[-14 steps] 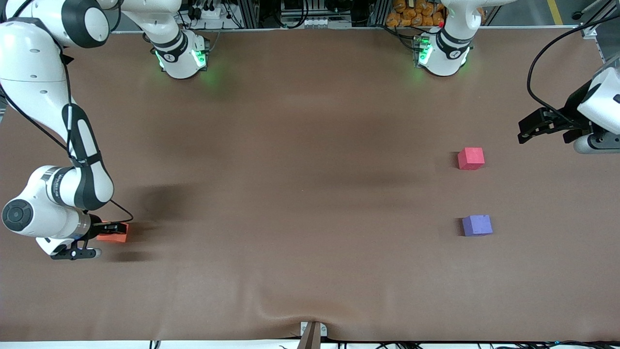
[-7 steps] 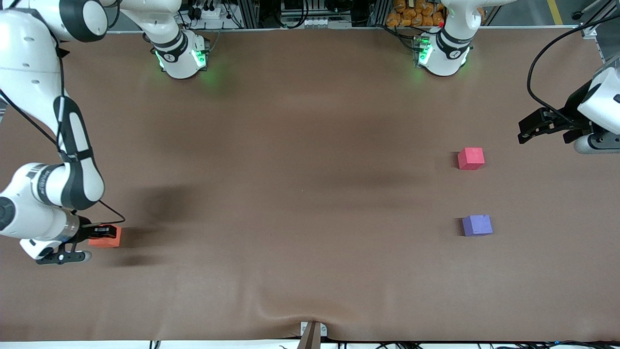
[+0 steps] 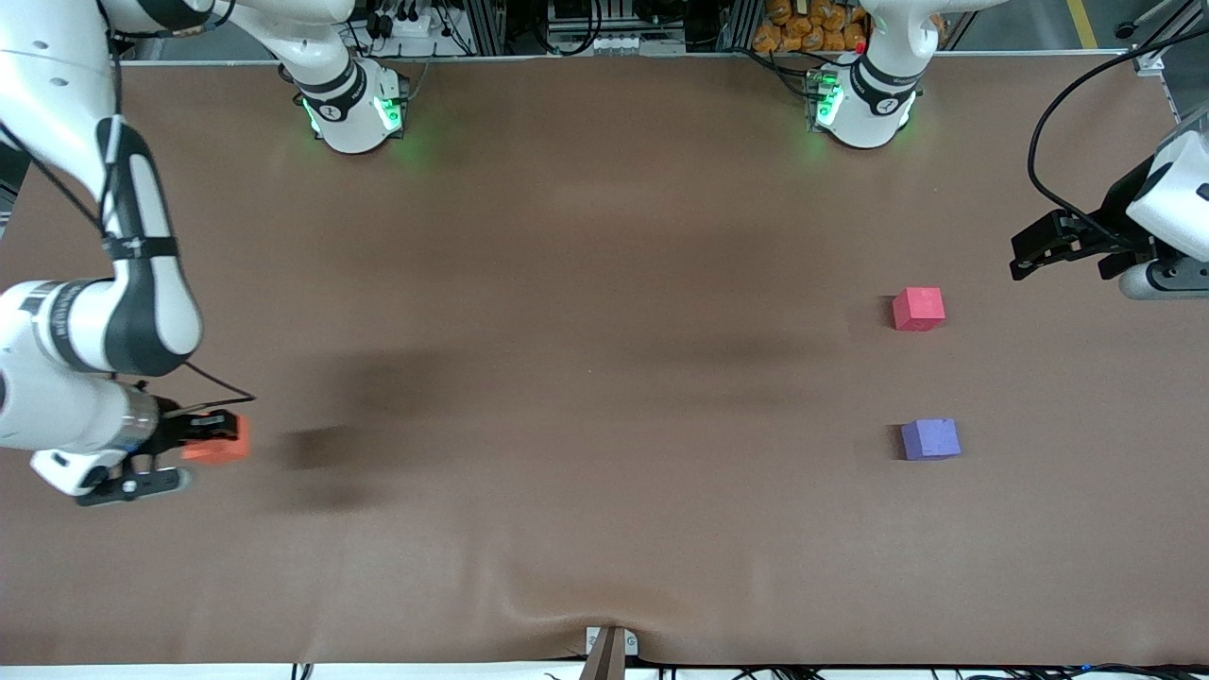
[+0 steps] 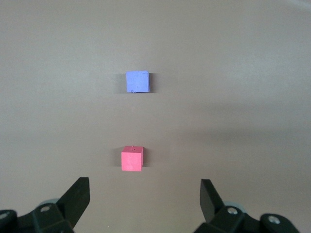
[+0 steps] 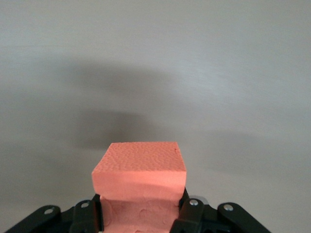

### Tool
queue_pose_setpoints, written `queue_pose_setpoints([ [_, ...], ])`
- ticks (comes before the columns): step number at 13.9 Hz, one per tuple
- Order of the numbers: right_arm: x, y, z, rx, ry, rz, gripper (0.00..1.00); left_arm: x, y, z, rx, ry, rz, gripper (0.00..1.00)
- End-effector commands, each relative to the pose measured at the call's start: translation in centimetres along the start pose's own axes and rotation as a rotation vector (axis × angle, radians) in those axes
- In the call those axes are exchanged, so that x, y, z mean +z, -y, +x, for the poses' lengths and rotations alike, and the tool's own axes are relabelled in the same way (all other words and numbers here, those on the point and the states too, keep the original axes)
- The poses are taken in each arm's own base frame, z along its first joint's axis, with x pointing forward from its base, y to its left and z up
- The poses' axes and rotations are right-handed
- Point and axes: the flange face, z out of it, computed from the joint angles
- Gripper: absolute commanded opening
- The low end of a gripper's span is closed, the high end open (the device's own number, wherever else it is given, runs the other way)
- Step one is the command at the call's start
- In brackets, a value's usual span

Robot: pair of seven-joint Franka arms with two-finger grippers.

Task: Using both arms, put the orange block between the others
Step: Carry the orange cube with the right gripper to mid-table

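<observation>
While the right tool (image 3: 212, 436) is clamping the orange block (image 3: 219, 444) between its jaws and holding it up over the counter (image 3: 586, 331) at the right arm's end, presumably for carrying toward a hand-over, the left tool (image 3: 1030, 247) is waiting with jaws spread wide and empty, hanging over the counter near the pinkish-red cube (image 3: 918, 309). Between that cube and the purple cube (image 3: 930, 439) a bare gap is lying ready, and broad open counter is stretching between the two tools.
</observation>
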Motion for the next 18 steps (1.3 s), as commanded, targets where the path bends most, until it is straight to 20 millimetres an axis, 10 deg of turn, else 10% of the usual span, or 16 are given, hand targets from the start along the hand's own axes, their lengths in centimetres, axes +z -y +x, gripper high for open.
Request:
queue_pose_setpoints([
  [1,0.1,5.9,0.7,-0.085,0.009,0.022,0.00,-0.4,0.0,0.0,0.014,-0.012,0.025,1.00],
  [10,4.4,33.0,1.3,-0.151,0.029,0.039,0.00,-0.3,0.1,0.0,0.012,-0.010,0.025,1.00],
  [14,6.3,46.4,-2.4,-0.056,0.022,0.026,0.00,-0.3,0.1,0.0,0.012,-0.010,0.025,1.00],
  [18,7.9,55.8,-6.9,0.022,0.011,0.023,0.00,-0.4,0.1,0.0,0.012,-0.012,0.025,1.00],
])
